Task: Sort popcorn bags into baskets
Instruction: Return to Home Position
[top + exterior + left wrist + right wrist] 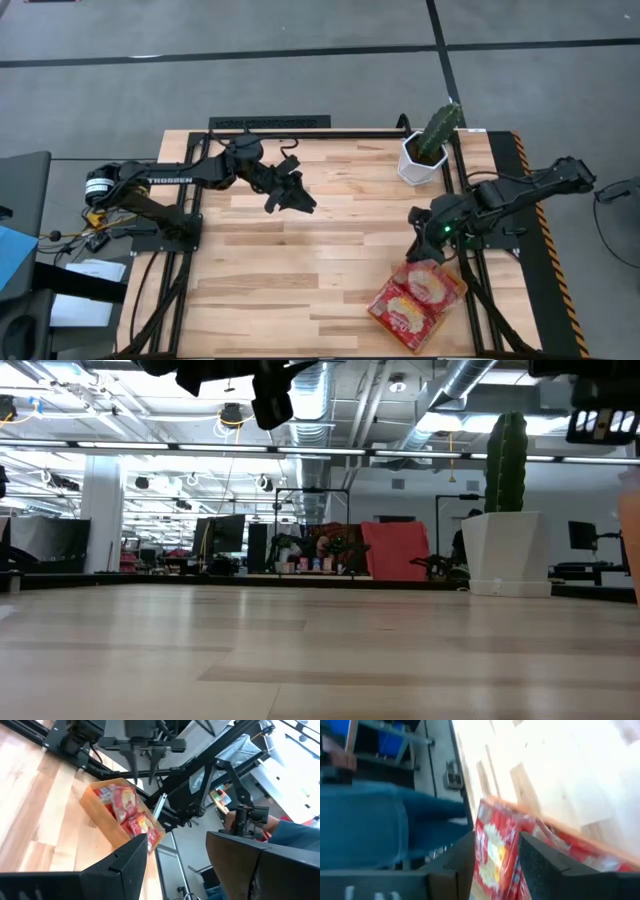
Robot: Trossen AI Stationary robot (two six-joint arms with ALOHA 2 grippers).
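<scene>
Right claw (422,240) released and empty, hanging above the edge of the shallow square orange translucent plastic basket (376,314).
My left claw (290,197) is partly open too, raised over the back middle of the pale wooden surface (300,290). Red foil popcorn bags (412,305) with yellowish centres lie in the basket at the front right corner; they overlap, so I cannot count them. From table height both claws are cut off by the top edge.
</scene>
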